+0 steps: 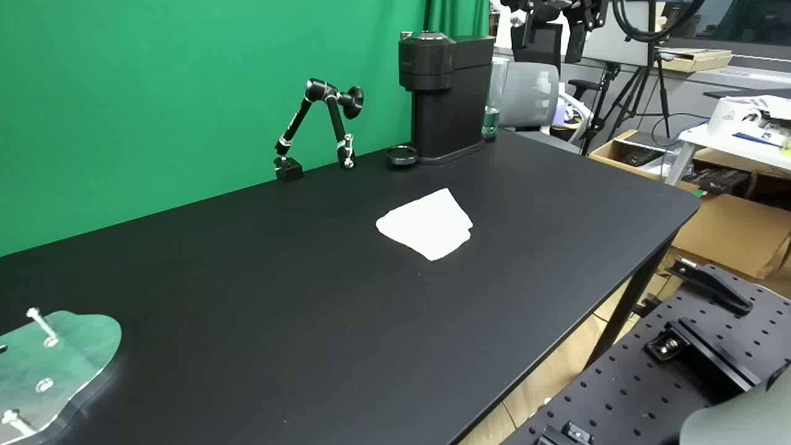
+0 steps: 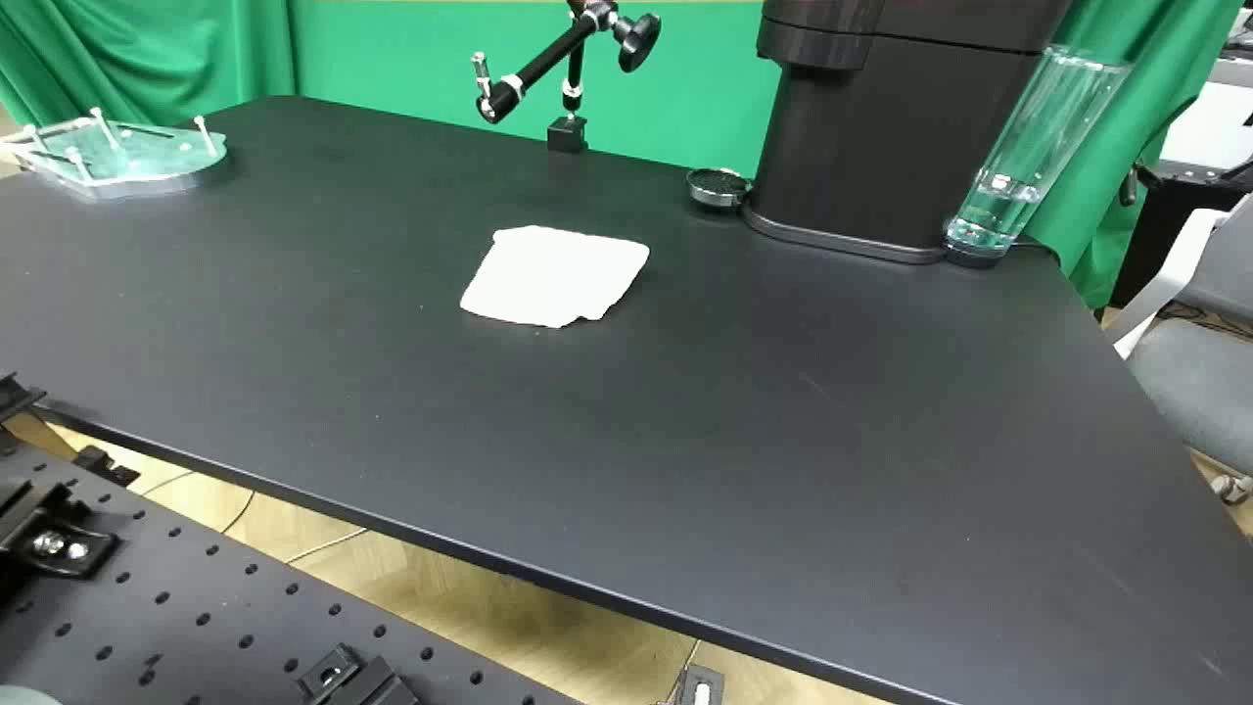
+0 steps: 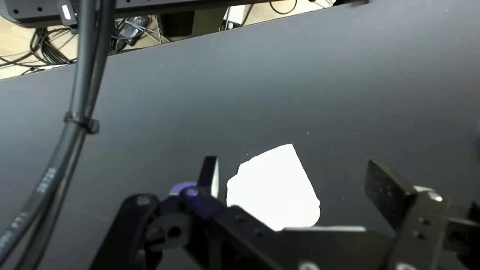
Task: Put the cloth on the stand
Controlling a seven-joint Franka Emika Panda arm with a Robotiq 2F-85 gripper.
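The white cloth [image 1: 426, 224] lies flat on the black table; it also shows in an exterior view [image 2: 555, 277] and in the wrist view [image 3: 275, 187]. A black jointed stand [image 1: 322, 91] rises at the table's back by the green curtain; it also shows in an exterior view [image 2: 548, 65]. It is out of the wrist view. My gripper [image 3: 295, 182] is open and empty above the table, its fingers wide apart, with the cloth seen between them and partly hidden by the gripper. The gripper [image 1: 551, 46] also shows at the top edge of an exterior view.
A black coffee machine [image 1: 448, 96] with a clear water tank [image 2: 1036, 147] and a small round dish [image 2: 719, 186] stand at the back. A clear plate with upright bolts [image 1: 86, 337] lies at another end. Cables [image 3: 73, 131] hang beside the wrist.
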